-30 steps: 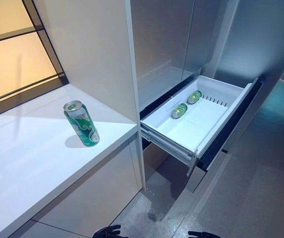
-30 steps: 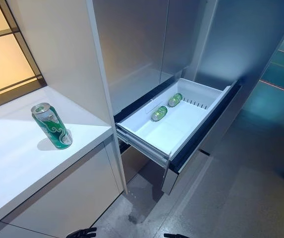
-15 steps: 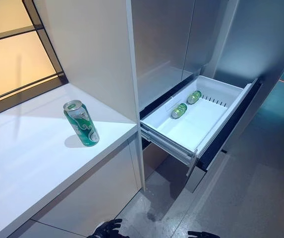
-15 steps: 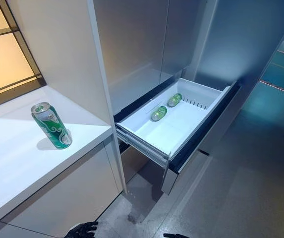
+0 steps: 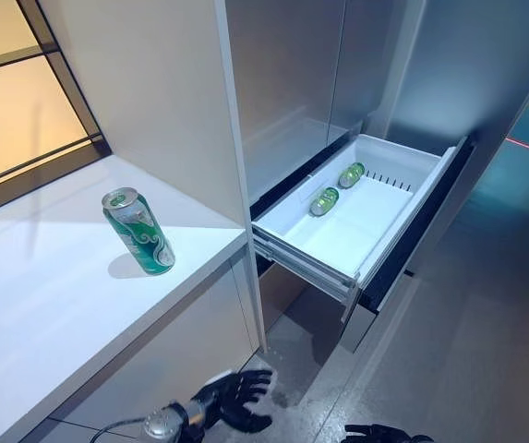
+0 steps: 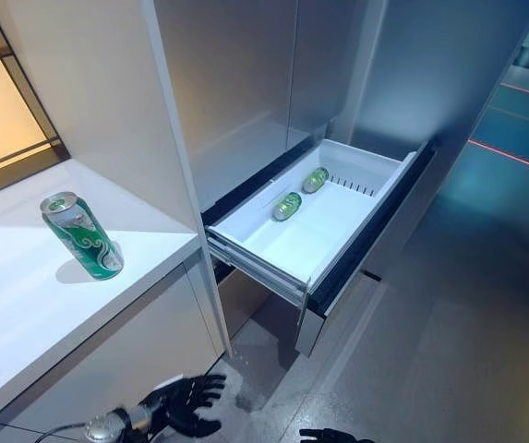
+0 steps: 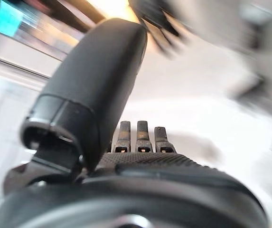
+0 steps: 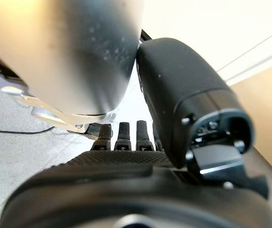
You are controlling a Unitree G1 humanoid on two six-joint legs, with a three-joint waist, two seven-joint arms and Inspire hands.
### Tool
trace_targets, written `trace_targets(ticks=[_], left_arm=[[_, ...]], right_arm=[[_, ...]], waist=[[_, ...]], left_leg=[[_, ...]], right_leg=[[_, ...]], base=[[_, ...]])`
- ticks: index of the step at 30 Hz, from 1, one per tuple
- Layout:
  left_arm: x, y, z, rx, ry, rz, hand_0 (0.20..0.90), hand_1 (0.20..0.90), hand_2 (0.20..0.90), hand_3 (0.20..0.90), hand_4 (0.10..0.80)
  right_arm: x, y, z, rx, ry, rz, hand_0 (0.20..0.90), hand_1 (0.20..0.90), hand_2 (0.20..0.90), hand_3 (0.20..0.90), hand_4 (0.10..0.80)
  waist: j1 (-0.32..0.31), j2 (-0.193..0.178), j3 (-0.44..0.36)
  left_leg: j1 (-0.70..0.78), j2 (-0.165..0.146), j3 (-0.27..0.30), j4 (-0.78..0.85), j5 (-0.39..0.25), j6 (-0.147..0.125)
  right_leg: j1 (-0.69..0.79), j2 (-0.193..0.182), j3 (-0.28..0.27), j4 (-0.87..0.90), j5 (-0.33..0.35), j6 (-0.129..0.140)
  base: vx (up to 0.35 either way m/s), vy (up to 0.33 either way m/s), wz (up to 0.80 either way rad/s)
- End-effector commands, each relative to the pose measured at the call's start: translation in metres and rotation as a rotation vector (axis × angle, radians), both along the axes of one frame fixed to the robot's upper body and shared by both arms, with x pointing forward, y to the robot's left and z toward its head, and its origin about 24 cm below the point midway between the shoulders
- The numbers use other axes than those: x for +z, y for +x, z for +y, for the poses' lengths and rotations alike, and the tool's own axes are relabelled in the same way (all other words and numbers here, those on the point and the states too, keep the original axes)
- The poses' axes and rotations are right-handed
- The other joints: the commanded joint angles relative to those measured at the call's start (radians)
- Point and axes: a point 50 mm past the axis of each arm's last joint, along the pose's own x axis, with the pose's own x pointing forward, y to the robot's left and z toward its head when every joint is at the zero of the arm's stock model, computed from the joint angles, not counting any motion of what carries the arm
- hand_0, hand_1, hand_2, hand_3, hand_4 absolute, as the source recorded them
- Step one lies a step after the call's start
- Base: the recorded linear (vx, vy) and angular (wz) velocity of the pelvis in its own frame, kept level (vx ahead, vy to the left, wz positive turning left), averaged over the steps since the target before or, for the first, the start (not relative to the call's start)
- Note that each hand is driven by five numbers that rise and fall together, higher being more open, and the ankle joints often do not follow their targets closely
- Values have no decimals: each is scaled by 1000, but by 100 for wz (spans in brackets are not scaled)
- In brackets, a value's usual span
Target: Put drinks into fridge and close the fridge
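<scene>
With my left hand [image 5: 232, 399] low below the worktop [image 5: 52, 305], fingers spread and empty, and my right hand [image 5: 375, 432] loose too, the can [image 5: 138, 231] stands upright near the worktop's edge, where a careless reach could topple it.

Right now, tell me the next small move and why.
Probably raise the left hand toward the upright green can on the white counter. That can stands outside the fridge, while two cans already lie in the open drawer. The left hand hangs low, open and empty; the right hand barely shows at the bottom edge.
</scene>
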Motion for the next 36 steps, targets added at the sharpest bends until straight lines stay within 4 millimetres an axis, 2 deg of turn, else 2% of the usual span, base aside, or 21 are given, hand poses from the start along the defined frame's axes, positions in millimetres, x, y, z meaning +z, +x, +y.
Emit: trace_targets(ticks=[1, 2, 5, 8, 10, 13, 15, 20, 22, 25, 28, 29, 32, 36], left_arm=[[86, 63, -17, -56, -419, -267, 900, 900, 900, 900, 800], [115, 69, -18, -85, -531, -346, 900, 900, 900, 900, 800], [176, 74, -22, -120, -661, -522, 900, 900, 900, 900, 800], [222, 73, -18, -84, -734, -703, 900, 900, 900, 900, 800], [242, 72, -14, -59, -759, -773, 900, 900, 900, 900, 800], [280, 67, -4, 10, -797, -967, 900, 900, 900, 900, 800], [298, 64, 4, 60, -782, -1090, 900, 900, 900, 900, 800], [335, 62, 26, 278, -603, -1386, 900, 900, 900, 900, 800], [341, 65, 33, 371, -515, -1442, 900, 900, 900, 900, 800], [347, 74, 52, 534, -440, -1432, 900, 900, 900, 900, 800], [341, 85, 79, 718, -420, -1375, 900, 900, 900, 900, 800], [336, 88, 96, 805, -405, -1367, 900, 900, 900, 900, 800], [326, 89, 120, 922, -404, -1348, 900, 900, 900, 900, 800], [312, 94, 137, 991, -408, -1280, 900, 900, 900, 900, 800]], right_arm=[[5, -8, -22, 44, -26, 55, 900, 900, 900, 900, 800], [4, -10, -23, 40, -25, 54, 900, 900, 900, 900, 800], [2, -16, -19, 37, -17, 55, 900, 900, 900, 900, 800], [-1, -24, -13, 41, -12, 58, 900, 900, 900, 900, 800], [-3, -29, -11, 44, -12, 62, 900, 900, 900, 900, 800], [-7, -39, -5, 46, -9, 70, 900, 900, 900, 900, 800], [-8, -44, -2, 43, -12, 71, 900, 900, 900, 900, 800], [-11, -51, 2, 46, -19, 80, 900, 900, 900, 900, 800], [-11, -52, 3, 47, -19, 83, 900, 900, 900, 900, 800], [-11, -52, 3, 50, -21, 88, 900, 900, 900, 900, 800], [-11, -52, 3, 49, -22, 91, 900, 900, 900, 900, 800], [-12, -52, 4, 47, -21, 90, 900, 900, 900, 900, 800], [-12, -51, 5, 44, -23, 90, 900, 900, 900, 900, 800], [-12, -52, 5, 38, -21, 93, 900, 900, 900, 900, 800]], waist=[[27, 9, 8], [34, 7, 9], [47, 1, 5], [54, -3, -5], [58, -3, -11], [65, -4, -25], [68, -4, -33], [68, 0, -48], [66, 1, -51], [65, 4, -58], [61, 6, -60], [58, 8, -61], [55, 9, -60], [52, 9, -62]], left_leg=[[-16, -38, 14, 29, -82, 6], [-17, -38, 8, 29, -82, 8], [-16, -40, -6, 25, -82, 13], [-12, -44, -23, 18, -86, 20], [-11, -45, -31, 17, -87, 23], [-7, -48, -51, 13, -90, 25], [-6, -48, -59, 11, -92, 23], [-1, -49, -74, 6, -93, 18], [1, -49, -75, 6, -94, 17], [3, -49, -74, 5, -94, 15], [6, -49, -73, 5, -95, 12], [8, -48, -68, 6, -95, 11], [11, -48, -65, 8, -94, 10], [16, -48, -64, 8, -97, 10]], right_leg=[[-75, 26, -19, 100, -60, 37], [-75, 27, -22, 102, -60, 36], [-70, 28, -24, 100, -62, 32], [-64, 32, -21, 95, -67, 28], [-59, 33, -20, 92, -70, 26], [-49, 35, -20, 85, -76, 21], [-44, 38, -22, 82, -81, 19], [-36, 44, -24, 78, -89, 13], [-35, 45, -22, 78, -92, 12], [-31, 48, -20, 73, -94, 11], [-29, 49, -17, 74, -95, 11], [-28, 48, -17, 75, -96, 11], [-26, 46, -17, 78, -97, 11], [-23, 45, -14, 81, -101, 12]], base=[[-17, -49, -2], [-17, -65, -2], [1, -50, -1], [14, -37, 1], [0, 0, 0], [22, -17, 3], [16, -11, 2], [27, -7, 4], [14, 0, 2], [0, 0, 0], [0, 0, 0], [0, 0, 0], [0, 0, 0], [0, 0, 0]])
